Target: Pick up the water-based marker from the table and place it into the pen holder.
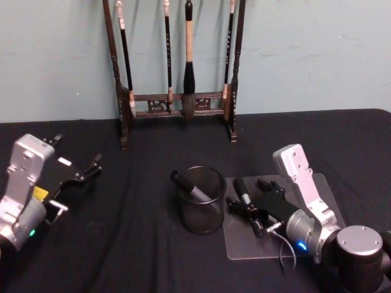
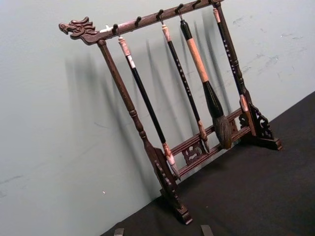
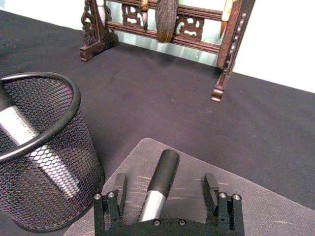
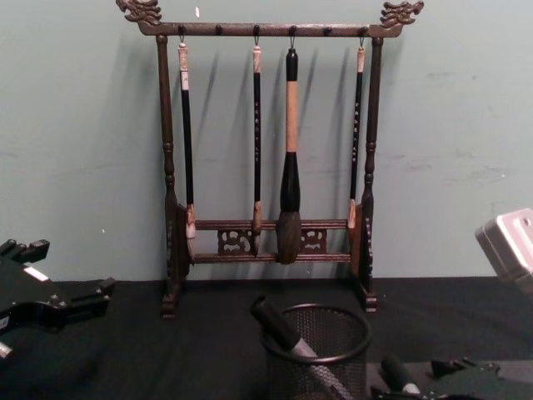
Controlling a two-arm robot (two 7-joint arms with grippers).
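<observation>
Straddling a black-capped, silver-barrelled marker (image 3: 164, 169) with the right gripper (image 3: 165, 187), fingers spread wide and clear of the barrel on either side, as told by the right wrist view. Lying flat on a clear plastic mat (image 3: 266, 206) over the black-clothed table (image 3: 162, 98), just beside a small round black wire-mesh pen holder (image 3: 44, 162). Inside that, a second marker (image 3: 19, 130) of the same make, leaned on the rim.

From the head view, more of the pose: right arm reaching in from the near right corner, forearm slanted forward and leftward, gripper low over the mat's left half. Parked at the table's left, well apart from the holder: left gripper (image 1: 78, 150), fingers parted, aimed forward.

Side-on from the chest: leaned marker's cap poking above the rim, mat marker's cap low to its right. Farthest back, against the wall, a tall dark wooden brush rack with dragon-carved ends (image 4: 266, 28), hung with four calligraphy brushes (image 4: 290, 183).
</observation>
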